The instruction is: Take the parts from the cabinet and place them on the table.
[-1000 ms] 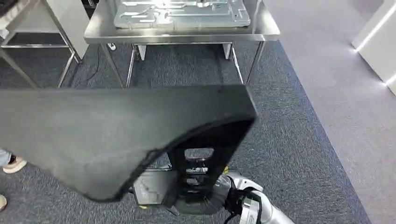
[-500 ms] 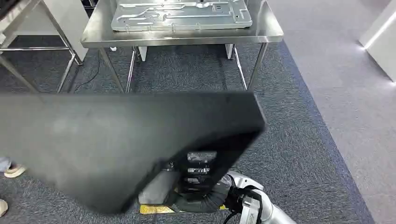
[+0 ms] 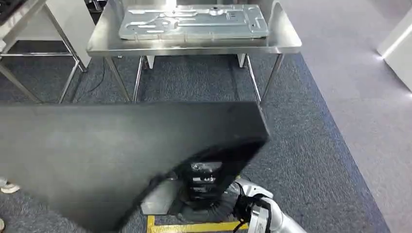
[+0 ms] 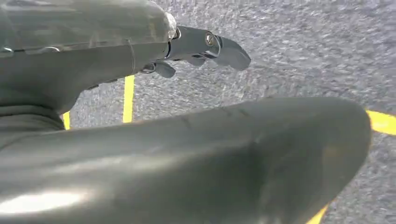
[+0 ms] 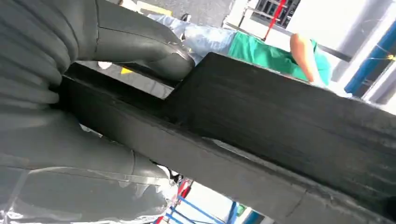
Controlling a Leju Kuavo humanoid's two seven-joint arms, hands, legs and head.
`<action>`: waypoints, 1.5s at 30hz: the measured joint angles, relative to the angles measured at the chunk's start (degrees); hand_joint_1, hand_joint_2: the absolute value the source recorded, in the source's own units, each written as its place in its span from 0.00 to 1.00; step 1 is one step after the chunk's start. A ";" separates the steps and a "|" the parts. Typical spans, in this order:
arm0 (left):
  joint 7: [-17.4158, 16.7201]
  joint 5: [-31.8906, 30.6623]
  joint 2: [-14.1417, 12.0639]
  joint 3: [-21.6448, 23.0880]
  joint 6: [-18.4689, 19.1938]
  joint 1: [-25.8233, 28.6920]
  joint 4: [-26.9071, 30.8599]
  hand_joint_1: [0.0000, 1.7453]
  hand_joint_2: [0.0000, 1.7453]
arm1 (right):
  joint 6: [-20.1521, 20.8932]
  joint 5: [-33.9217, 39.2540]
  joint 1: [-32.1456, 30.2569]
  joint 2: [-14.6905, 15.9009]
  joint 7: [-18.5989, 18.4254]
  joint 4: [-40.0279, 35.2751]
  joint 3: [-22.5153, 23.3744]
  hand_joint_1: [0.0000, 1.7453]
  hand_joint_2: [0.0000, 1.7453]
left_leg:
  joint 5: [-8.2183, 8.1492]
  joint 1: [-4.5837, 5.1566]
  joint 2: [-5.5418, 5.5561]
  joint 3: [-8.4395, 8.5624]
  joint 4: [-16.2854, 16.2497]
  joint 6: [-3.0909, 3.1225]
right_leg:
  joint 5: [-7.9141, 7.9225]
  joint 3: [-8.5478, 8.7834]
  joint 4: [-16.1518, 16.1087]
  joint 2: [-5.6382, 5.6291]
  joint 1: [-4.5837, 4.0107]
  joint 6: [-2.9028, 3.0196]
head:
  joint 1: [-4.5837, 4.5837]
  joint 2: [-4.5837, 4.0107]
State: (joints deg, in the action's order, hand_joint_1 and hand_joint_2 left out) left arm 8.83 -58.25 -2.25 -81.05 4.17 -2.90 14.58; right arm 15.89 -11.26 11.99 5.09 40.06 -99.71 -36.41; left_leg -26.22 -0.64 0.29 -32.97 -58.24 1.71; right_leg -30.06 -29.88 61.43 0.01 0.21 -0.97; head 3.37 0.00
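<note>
head view, part: large black flat panel held low and near, covers most of the near left, tilted, one corner toward the right
head view, right arm: silver forearm comes in near right, just beside the panel's lower edge; the hand itself is hidden by the panel
head view, table: steel table far centre, well apart from the panel
head view, on table: flat silver metal plate lies on the tabletop
head view, second table: steel legs and edge far left
head view, floor: dark blue-grey carpet, lighter grey strip on the right, yellow floor line near the robot
head view, person: shoe at near left edge
left wrist view, left hand: left hand with dark fingers stretched out straight over the carpet, nothing between them; a big grey blurred rounded form fills the close foreground, cannot tell what it is; so hand looks spread and empty
left wrist view, floor: yellow tape on grey carpet
right wrist view, right hand: right hand clamps the black panel's edge, thumb on one face, palm and fingers on the other
right wrist view, person: green top and jeans behind the panel
</note>
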 joint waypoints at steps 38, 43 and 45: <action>0.52 0.00 0.11 -0.04 0.17 -0.16 -0.04 0.00 0.00 | 1.31 2.08 -0.87 -0.66 -0.09 -0.24 0.77 0.96 1.00 | -2.62 0.35 -0.59 2.76 -0.46 0.33 | 1.09 -7.97 6.06 0.18 -0.07 -0.05 | -0.22 0.00; 0.52 0.00 0.31 -0.04 0.15 -0.30 -0.04 0.00 0.00 | 1.46 2.47 -0.61 -0.66 -0.09 0.11 1.53 0.96 1.00 | -3.58 0.62 -1.32 4.85 -0.76 -1.42 | 3.48 -5.46 -2.20 0.75 -1.07 2.15 | -0.35 0.00; 0.61 -0.09 0.31 -0.04 0.22 -0.40 -0.04 0.00 0.00 | 1.23 1.97 -0.52 -0.78 -0.15 0.18 1.66 0.96 1.00 | -4.09 0.62 -1.25 5.07 -1.50 -2.13 | 4.08 -3.70 -3.04 0.60 -0.28 2.67 | -0.28 0.02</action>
State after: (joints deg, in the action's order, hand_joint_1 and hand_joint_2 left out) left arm 9.44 -58.34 -1.95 -81.09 4.39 -3.31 14.53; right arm 17.11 -9.29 11.47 4.31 39.91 -99.54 -34.75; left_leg -30.32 -0.02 -0.96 -27.91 -59.74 -0.42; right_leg -25.98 -33.58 58.39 0.60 -0.07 1.70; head 3.08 0.02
